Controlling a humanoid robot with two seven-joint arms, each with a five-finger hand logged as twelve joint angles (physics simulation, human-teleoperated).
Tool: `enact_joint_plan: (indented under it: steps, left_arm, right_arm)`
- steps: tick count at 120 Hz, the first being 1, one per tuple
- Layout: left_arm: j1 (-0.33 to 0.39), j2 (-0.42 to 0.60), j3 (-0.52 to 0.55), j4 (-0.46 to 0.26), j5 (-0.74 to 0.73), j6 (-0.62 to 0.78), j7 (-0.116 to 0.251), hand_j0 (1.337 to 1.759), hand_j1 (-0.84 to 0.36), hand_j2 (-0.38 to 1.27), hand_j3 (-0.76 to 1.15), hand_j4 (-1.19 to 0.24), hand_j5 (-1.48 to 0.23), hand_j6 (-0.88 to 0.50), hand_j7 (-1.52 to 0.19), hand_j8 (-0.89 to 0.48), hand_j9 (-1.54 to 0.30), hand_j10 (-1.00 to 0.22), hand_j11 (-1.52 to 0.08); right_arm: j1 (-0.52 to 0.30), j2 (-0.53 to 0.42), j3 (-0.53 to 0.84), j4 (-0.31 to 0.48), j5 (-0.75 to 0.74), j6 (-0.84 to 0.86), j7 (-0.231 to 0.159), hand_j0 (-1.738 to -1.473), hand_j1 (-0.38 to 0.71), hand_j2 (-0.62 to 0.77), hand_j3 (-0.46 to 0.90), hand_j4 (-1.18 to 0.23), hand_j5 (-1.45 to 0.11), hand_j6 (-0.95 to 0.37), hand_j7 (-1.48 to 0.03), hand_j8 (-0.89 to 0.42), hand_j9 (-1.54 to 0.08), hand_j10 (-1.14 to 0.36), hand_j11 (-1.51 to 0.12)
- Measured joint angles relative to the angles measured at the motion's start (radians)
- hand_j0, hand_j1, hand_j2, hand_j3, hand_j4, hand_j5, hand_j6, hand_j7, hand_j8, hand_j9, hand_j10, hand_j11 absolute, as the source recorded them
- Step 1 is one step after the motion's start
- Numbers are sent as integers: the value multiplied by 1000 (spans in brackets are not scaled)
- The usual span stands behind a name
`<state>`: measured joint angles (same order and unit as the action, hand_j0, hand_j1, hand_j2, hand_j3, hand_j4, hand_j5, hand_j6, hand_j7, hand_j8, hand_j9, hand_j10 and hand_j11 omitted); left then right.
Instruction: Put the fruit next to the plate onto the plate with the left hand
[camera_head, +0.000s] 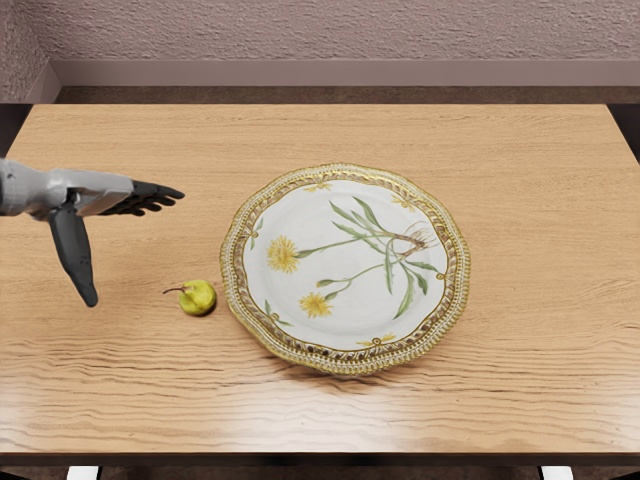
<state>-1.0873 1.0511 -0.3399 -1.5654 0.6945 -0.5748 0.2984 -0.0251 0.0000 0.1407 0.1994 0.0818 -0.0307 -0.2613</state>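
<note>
Fingers (165, 192) of the grey left hand (115, 197) stretch out flat, gripping nothing, while the small yellow-green pear (198, 297) lies on the wooden table (120, 390) just beside the round gold-rimmed floral plate (237, 262).

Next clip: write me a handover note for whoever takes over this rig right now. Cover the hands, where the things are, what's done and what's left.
Left hand: open, holding nothing, hovering over the table up and to the left of the fruit.
Right hand: not in view.
Pear: lying on the table close beside the left rim of the flowered plate, stem pointing away from the plate.
Plate: nothing on it.
Done: nothing yet; the pear is not grasped.
Left: bring the left hand down to the pear, grasp it, lift it over the rim and set it on the plate.
</note>
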Motion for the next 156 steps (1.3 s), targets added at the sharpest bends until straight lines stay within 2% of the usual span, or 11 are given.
enact_joint_plan:
  steps: [8,16,35,44,53,68,76,88,112,137,156]
  left_arm:
    - [65,-2,0,4,25,61,-43,1658,349,0,0,-5,-1,-6,0,-6,0,-5,0]
    - [137,-1,0,14,38,126,-146,1658,349,1,0,-6,-1,-7,-1,-7,0,-5,0]
    - [172,14,1,29,50,192,-333,1658,349,2,0,-6,-1,-8,-1,-7,0,-6,0]
    - [222,13,2,32,51,201,-422,1658,349,2,0,-6,-1,-7,-1,-7,0,-5,0]
    - [243,5,1,39,50,210,-479,1658,349,3,0,-6,-1,-7,-1,-7,0,-5,0]
    - [299,-3,5,59,49,281,-517,1658,349,3,0,-6,-1,-7,-1,-7,0,-5,0]
    - [377,-22,7,60,56,378,-548,1658,349,3,0,-5,-1,-6,-1,-6,0,-5,0]
    - [423,-53,10,56,95,520,-589,1658,349,4,0,-5,-1,-7,-1,-6,0,-5,0]
    - [445,-160,21,58,174,713,-601,1658,349,4,0,-4,-1,-6,-1,-5,0,-4,0]
    - [511,-148,27,59,201,760,-609,1658,349,4,0,-3,-1,-5,-1,-4,0,-3,0]
    - [520,-118,22,51,205,699,-652,1658,344,6,0,-9,-7,-10,-7,-10,-7,-8,-7]
  right_arm:
    - [1,0,1,0,0,0,1,-1658,-310,-7,0,-33,-43,-33,-43,-33,-43,-33,-43]
    - [2,0,1,0,0,-1,1,-1658,-310,-7,0,-33,-43,-33,-43,-33,-43,-33,-43]
    - [2,0,2,0,0,-1,1,-1658,-310,-7,0,-33,-43,-33,-43,-33,-43,-33,-43]
    - [2,0,0,0,-1,-1,0,-1658,-310,-7,0,-33,-43,-33,-43,-33,-43,-33,-43]
    - [3,0,0,0,-1,-1,0,-1658,-310,-7,0,-33,-43,-33,-43,-33,-43,-33,-43]
    - [3,0,0,0,-1,-1,1,-1658,-310,-7,0,-33,-43,-33,-43,-33,-43,-33,-43]
    - [4,0,0,0,-1,-1,2,-1658,-310,-7,0,-33,-43,-33,-43,-33,-43,-33,-43]
    - [3,0,0,0,-1,-1,3,-1658,-310,-7,0,-33,-43,-33,-43,-33,-43,-33,-43]
    - [3,0,0,0,-1,-1,2,-1658,-310,-7,0,-33,-43,-33,-43,-33,-43,-33,-43]
    - [3,0,0,0,-1,0,3,-1658,-310,-7,0,-33,-43,-33,-43,-33,-43,-33,-43]
    - [3,0,0,0,-2,0,4,-1658,-310,-7,0,-33,-43,-33,-43,-33,-43,-33,-43]
